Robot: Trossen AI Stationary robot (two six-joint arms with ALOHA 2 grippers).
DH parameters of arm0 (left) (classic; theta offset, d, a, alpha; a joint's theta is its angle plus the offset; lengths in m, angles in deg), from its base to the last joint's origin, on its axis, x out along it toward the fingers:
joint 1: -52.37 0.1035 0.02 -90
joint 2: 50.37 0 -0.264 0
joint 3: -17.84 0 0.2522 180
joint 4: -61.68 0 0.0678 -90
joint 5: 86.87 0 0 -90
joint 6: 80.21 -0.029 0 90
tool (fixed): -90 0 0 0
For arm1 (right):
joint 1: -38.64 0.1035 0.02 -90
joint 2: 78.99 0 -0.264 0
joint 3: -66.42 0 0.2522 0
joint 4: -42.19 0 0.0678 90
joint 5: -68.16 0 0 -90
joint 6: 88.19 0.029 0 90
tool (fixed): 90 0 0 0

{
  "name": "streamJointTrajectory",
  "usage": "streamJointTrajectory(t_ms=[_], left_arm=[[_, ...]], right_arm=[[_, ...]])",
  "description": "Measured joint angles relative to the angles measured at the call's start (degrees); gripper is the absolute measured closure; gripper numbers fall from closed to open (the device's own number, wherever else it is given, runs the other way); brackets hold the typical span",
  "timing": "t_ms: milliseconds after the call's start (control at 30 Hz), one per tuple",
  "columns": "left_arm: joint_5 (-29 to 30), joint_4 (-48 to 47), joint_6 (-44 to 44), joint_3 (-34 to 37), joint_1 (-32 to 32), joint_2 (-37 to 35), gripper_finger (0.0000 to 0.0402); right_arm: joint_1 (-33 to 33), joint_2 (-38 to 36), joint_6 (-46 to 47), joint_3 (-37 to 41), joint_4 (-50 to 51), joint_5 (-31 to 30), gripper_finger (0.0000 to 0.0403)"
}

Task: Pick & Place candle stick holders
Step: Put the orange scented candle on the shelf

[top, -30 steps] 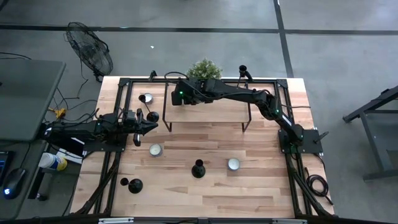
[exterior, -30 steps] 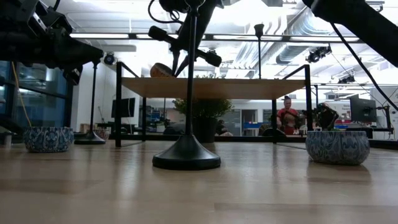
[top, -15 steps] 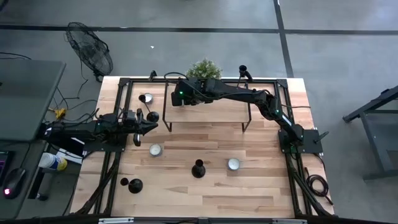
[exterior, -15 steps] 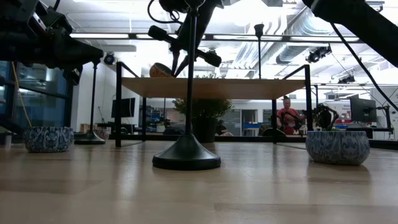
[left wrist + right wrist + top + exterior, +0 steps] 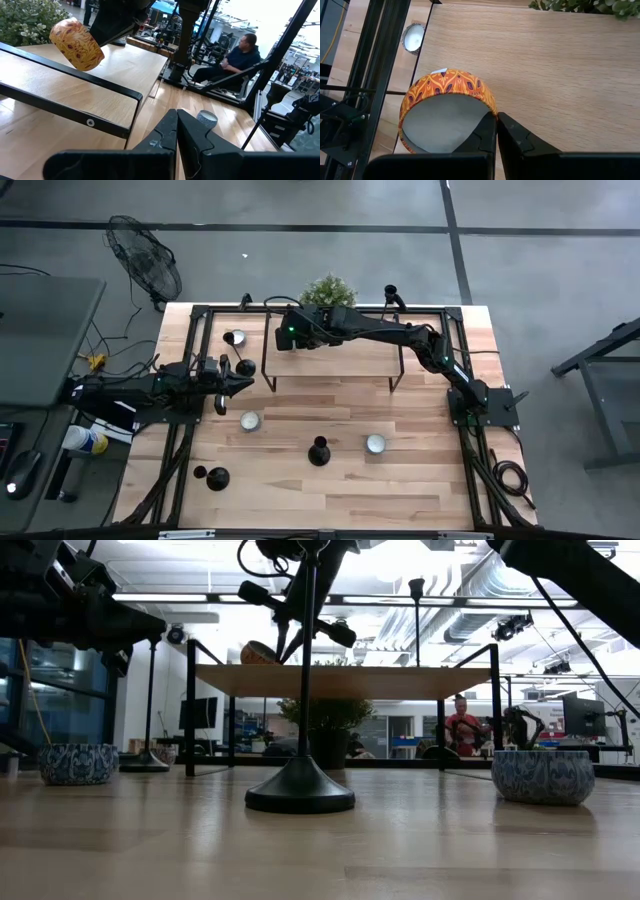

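Black candle stick holders stand on their round bases on the table: one near the middle (image 5: 319, 451) (image 5: 300, 790), one at the near left (image 5: 216, 478), one at the far edge (image 5: 391, 292). No gripper touches them. My right gripper (image 5: 292, 336) (image 5: 496, 116) reaches over the left end of the raised wooden shelf (image 5: 330, 358), shut on an orange patterned tin (image 5: 445, 110) (image 5: 77, 44). My left gripper (image 5: 248, 383) (image 5: 177, 112) waits at the table's left side, level, shut and holding nothing. My right gripper pinches the orange tin's rim (image 5: 489, 109) between its two fingers, slanting down from above. The tin is tipped on its side, its round grey face toward the wrist. It hangs low over the shelf top; whether its lower edge (image 5: 85, 66) touches the wood cannot be told.
Three small candle tins lie on the table (image 5: 249, 420) (image 5: 375, 443) (image 5: 235, 338). A potted plant (image 5: 328, 288) stands behind the shelf. The shelf's black frame legs (image 5: 264, 380) stand between the arms. A person (image 5: 240, 55) sits beyond the table.
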Motion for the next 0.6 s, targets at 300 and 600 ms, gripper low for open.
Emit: streamJointTrajectory(t_ms=[300, 600], left_arm=[[0.0, 0.0, 0.0, 0.0, 0.0, 0.0, 0.04], [0.0, 0.0, 0.0, 0.0, 0.0, 0.0, 0.04]], right_arm=[[0.0, 0.0, -0.3, 0.0, 0.0, 0.3, 0.0402], [0.0, 0.0, -0.7, 0.0, -0.3, 0.4, 0.0343]])
